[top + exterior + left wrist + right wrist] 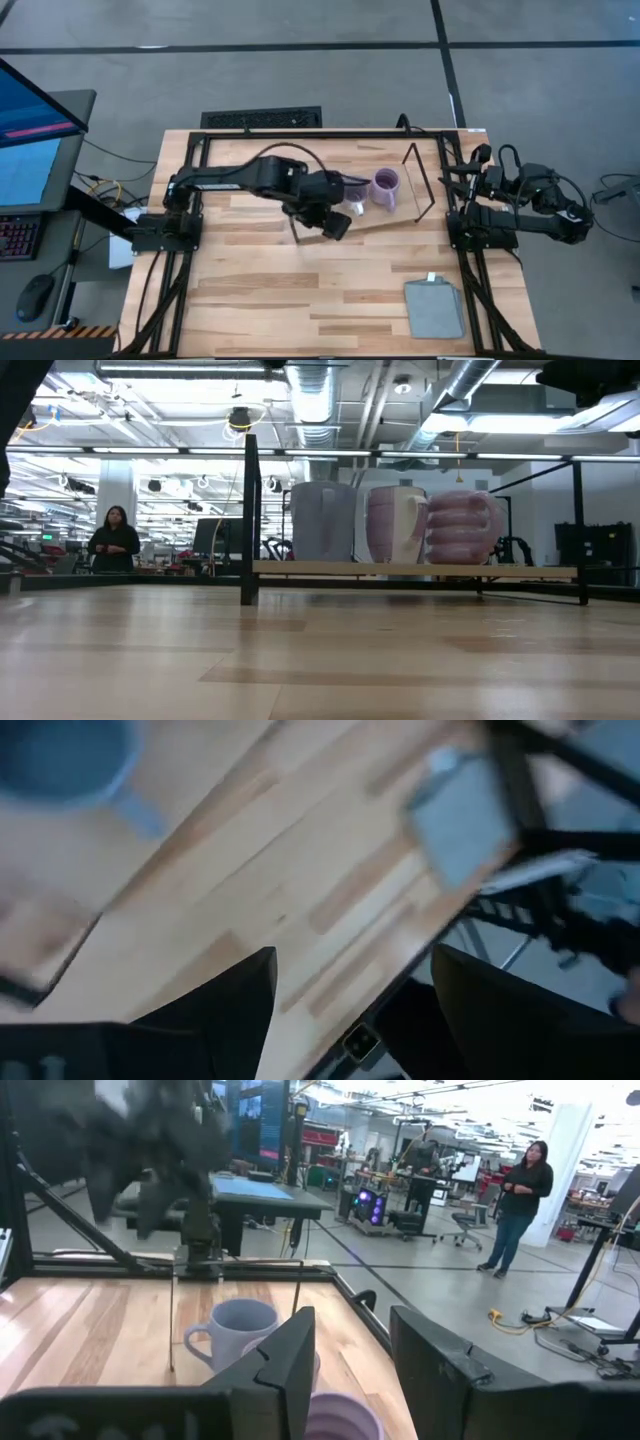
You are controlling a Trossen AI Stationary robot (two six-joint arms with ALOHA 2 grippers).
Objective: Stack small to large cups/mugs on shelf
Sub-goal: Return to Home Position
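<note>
Three mugs stand side by side on their bases on the shelf board point(415, 570): a blue one point(322, 520), a light purple one point(395, 525) and a ribbed purple one point(460, 525). In the high view the purple mug point(385, 188) shows, and my left arm hides the blue one. My left gripper point(337, 225) hovers open and empty just on the near side of the shelf's left end. Its wrist view point(355, 1010) shows the blue mug point(60, 760) off to one side. My right gripper point(455, 182) waits open at the table's right edge, facing the mugs point(235, 1330).
A grey folded cloth point(434, 308) lies near the table's front right corner. Black wire frames point(250, 520) rise at the shelf's two ends. A person point(520, 1190) stands in the room beyond the table.
</note>
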